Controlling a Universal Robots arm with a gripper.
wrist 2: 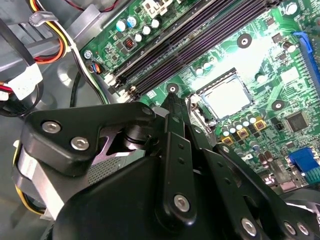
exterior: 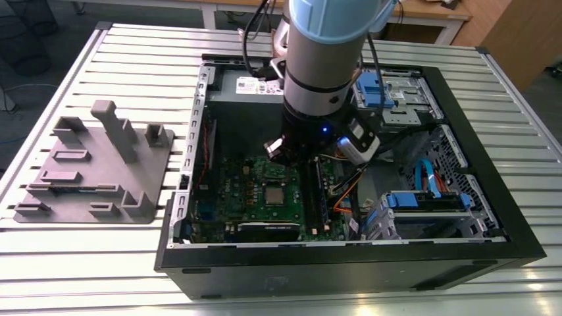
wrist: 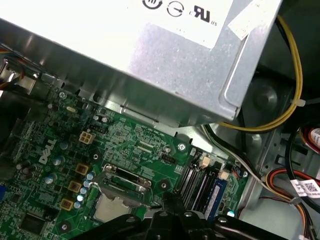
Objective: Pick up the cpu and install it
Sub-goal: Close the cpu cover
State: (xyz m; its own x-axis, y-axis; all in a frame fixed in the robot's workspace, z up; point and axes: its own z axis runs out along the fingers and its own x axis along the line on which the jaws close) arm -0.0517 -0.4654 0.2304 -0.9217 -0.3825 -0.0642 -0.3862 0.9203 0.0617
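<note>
Gripper (wrist 2: 172, 98) beside cpu (wrist 2: 227, 97) edge (seemingly apart)

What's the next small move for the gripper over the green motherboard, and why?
Probably a short straight lift. The small square silver-grey cpu already lies in its socket on the green motherboard, and the black gripper hangs low beside it, near the dark memory slots, so rising first seems safest.

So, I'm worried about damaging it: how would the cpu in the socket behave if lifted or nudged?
The cpu looks like a thin, flat, metal-topped square, so it is probably stiff and light. Its smooth bright top may be slippery. Lying flat in the socket, it likely won't roll or tip, though sideways pushes might damage it.
</note>
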